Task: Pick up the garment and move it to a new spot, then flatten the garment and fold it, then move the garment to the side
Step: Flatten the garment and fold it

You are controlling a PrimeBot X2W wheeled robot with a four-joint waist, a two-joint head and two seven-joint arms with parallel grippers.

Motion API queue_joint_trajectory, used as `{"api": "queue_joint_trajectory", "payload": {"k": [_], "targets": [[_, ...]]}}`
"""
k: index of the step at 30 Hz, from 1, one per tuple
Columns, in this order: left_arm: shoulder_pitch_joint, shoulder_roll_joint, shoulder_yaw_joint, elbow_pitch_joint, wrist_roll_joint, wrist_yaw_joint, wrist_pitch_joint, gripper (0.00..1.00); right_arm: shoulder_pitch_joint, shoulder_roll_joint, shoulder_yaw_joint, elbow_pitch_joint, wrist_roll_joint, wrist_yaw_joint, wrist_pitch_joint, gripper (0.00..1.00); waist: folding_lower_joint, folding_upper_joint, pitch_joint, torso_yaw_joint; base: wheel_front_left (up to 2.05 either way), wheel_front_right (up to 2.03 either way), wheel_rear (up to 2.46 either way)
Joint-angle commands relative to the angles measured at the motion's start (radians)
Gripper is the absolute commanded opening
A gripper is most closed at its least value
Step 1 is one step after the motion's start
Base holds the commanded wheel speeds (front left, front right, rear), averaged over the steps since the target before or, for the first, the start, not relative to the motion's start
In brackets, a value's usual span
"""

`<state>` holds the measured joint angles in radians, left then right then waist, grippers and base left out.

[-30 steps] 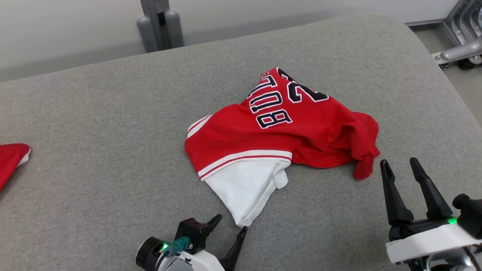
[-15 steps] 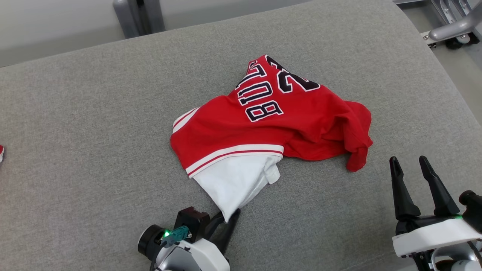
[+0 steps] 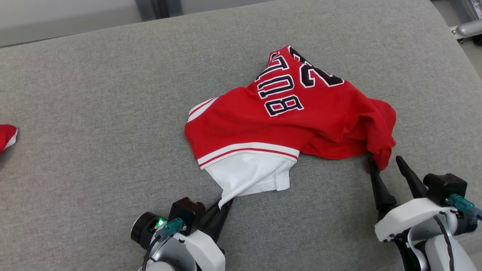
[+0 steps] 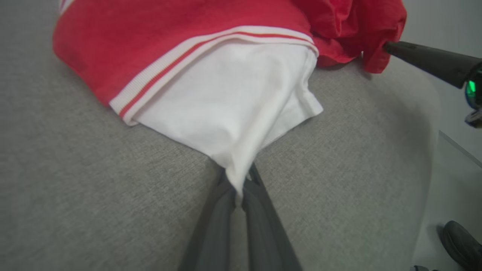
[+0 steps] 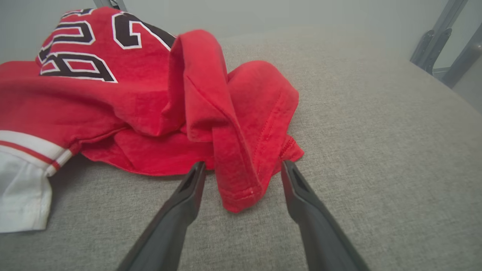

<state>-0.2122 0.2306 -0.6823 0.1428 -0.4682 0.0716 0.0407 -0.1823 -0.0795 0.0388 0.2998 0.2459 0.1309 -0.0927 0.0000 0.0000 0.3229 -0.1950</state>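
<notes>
Only writing I can spot is on the red jersey (image 3: 241, 124): dark, white-edged letters (image 3: 280, 94), sideways from the head camera, reading "BUL" and maybe another L. Next to them is a big "2" (image 3: 312, 75), with the second digit lost in the fold.

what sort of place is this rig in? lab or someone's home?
Probably a lab or test room, not a home: the red jersey lies on a wide grey fabric-covered pad, grey metal posts stand behind it, and metal framing sits off its right edge.

Red jersey (image 3: 290, 124), white sleeve, dark lettering: crumpled heap, mid grey cushion (image 3: 94, 113).
</notes>
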Motion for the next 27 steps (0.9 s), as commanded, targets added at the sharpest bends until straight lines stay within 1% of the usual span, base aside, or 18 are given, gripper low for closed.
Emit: {"api": "queue_joint_trajectory", "payload": {"k": [1,2,4,5,7,11,12,15,17,18,22,27], "targets": [[-0.020,0.005,0.004,-0.009,0.007,0.005,-0.006,0.00,-0.030,-0.009,0.009,0.041,0.010,0.000,-0.008,1.00,0.0000,0.0000,0.010,0.013,0.00,0.00,0.00],[-0.021,0.006,0.005,-0.014,0.008,0.006,-0.010,0.00,-0.041,-0.013,0.013,0.064,0.010,0.000,-0.007,0.99,0.0000,0.0000,0.012,0.017,0.00,0.00,0.00],[-0.024,0.007,0.007,-0.024,0.010,0.009,-0.018,0.00,-0.064,-0.015,0.018,0.103,0.020,0.000,-0.014,0.71,0.0000,0.0000,0.015,0.025,0.00,0.00,0.00],[-0.024,0.007,0.007,-0.024,0.010,0.009,-0.018,0.00,-0.064,-0.015,0.018,0.103,0.020,0.000,-0.014,0.71,0.0000,0.0000,0.015,0.025,0.00,0.00,0.00],[-0.030,0.008,0.011,-0.036,0.012,0.011,-0.028,0.00,-0.082,-0.022,0.018,0.129,0.017,0.000,-0.037,0.00,0.0000,0.0000,0.017,0.033,0.00,0.00,0.00],[-0.032,0.011,0.028,-0.079,0.005,0.011,-0.060,0.00,-0.094,-0.034,-0.015,0.131,0.023,0.000,-0.086,0.00,0.0000,0.0000,0.013,0.051,0.00,0.00,0.00],[-0.034,0.014,0.037,-0.095,0.000,0.009,-0.073,0.00,-0.091,-0.038,-0.027,0.117,0.024,0.000,-0.096,0.00,0.0000,0.0000,0.009,0.055,0.00,0.00,0.00],[-0.046,0.037,0.078,-0.149,-0.003,0.023,-0.104,0.00,-0.075,-0.047,-0.062,0.060,0.011,0.000,-0.116,0.00,0.0000,0.0000,-0.005,0.059,0.00,0.00,0.00],[-0.058,0.057,0.114,-0.194,-0.001,0.037,-0.123,0.00,-0.068,-0.054,-0.083,-0.002,-0.001,0.000,-0.118,0.00,0.0000,0.0000,-0.015,0.060,0.00,0.00,0.00],[-0.070,0.076,0.150,-0.244,0.001,0.052,-0.137,0.00,-0.062,-0.064,-0.100,-0.075,-0.017,0.000,-0.117,0.00,0.0000,0.0000,-0.027,0.063,0.00,0.00,0.00],[-0.117,0.124,0.222,-0.341,0.017,0.075,-0.147,0.00,-0.067,-0.080,-0.129,-0.231,-0.044,0.000,-0.094,0.00,0.0000,0.0000,-0.053,0.070,0.00,0.00,0.00],[-0.198,0.158,0.301,-0.435,0.030,0.098,-0.162,0.00,-0.102,-0.095,-0.158,-0.389,-0.057,0.000,-0.065,0.00,0.0000,0.0000,-0.085,0.085,0.00,0.00,0.00]]}}
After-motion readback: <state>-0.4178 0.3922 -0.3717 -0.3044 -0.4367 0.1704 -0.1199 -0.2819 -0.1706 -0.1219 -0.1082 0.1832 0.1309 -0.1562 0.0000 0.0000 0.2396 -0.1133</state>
